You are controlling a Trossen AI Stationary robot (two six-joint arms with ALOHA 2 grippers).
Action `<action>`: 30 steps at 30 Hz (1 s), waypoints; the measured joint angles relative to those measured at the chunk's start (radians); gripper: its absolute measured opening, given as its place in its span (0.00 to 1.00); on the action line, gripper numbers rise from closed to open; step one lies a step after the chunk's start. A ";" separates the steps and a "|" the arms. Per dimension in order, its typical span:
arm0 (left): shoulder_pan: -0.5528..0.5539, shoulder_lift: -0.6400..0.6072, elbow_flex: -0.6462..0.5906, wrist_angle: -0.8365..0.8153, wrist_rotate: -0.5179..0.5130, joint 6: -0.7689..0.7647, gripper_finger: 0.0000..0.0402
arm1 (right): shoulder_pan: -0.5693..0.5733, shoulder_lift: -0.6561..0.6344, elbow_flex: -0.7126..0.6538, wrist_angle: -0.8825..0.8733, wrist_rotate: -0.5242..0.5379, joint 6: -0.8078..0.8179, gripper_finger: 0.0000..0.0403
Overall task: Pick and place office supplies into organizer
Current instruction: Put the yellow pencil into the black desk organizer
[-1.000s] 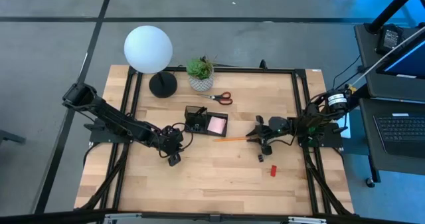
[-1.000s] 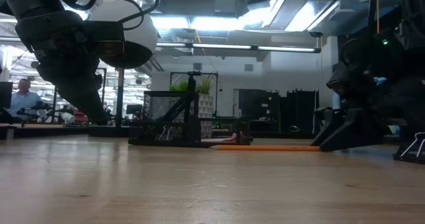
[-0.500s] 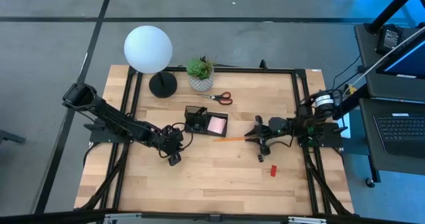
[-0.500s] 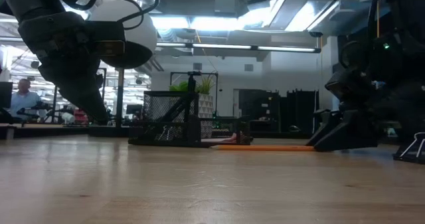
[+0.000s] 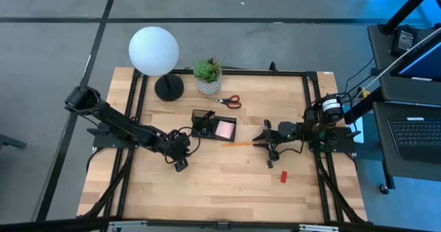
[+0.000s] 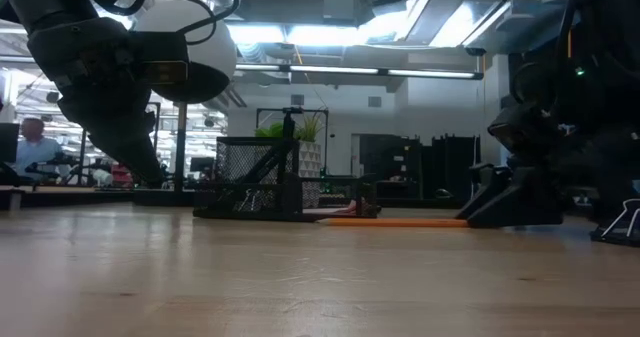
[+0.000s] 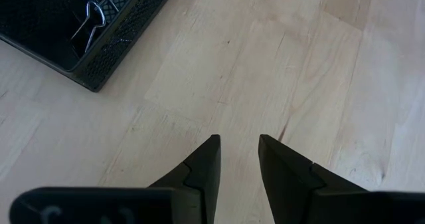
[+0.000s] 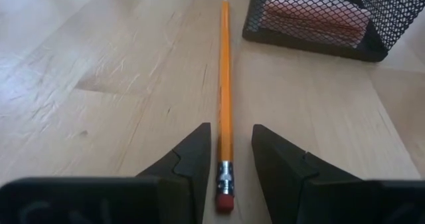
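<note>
The black mesh organizer (image 5: 212, 127) stands mid-table, with a pink sticky-note pad (image 5: 224, 129) in one compartment and clips (image 7: 93, 14) in another. An orange pencil (image 5: 238, 144) lies flat on the wood to its right, and shows too as the pencil (image 6: 400, 222) in the low view. My right gripper (image 8: 230, 127) is open and low over the table. Its fingers stand on either side of the pencil's eraser end (image 8: 226, 199) without touching it. My left gripper (image 7: 239, 139) is open above bare wood, near the organizer's near-left corner.
Red-handled scissors (image 5: 229, 100) lie beyond the organizer, next to a potted plant (image 5: 207, 77) and a black lamp base (image 5: 169, 87) under a white globe. A black clip (image 5: 270, 164) and a small red block (image 5: 283, 177) lie near my right gripper.
My right gripper has come down a little at the pencil, staying low and open. The pencil has not moved.
</note>
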 joint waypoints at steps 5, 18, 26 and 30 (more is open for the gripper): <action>0.000 0.000 0.000 0.000 0.000 -0.010 0.24 | 0.000 0.000 0.000 0.000 0.000 -0.007 0.29; 0.000 0.000 0.000 0.000 0.000 -0.011 0.24 | 0.000 0.002 0.000 0.001 -0.002 0.043 0.29; 0.000 0.000 0.000 0.000 0.000 -0.010 0.24 | 0.000 0.002 0.008 -0.007 -0.003 0.093 0.28; 0.000 0.000 0.000 0.000 0.001 -0.011 0.24 | -0.001 0.002 0.023 -0.023 -0.003 0.089 0.22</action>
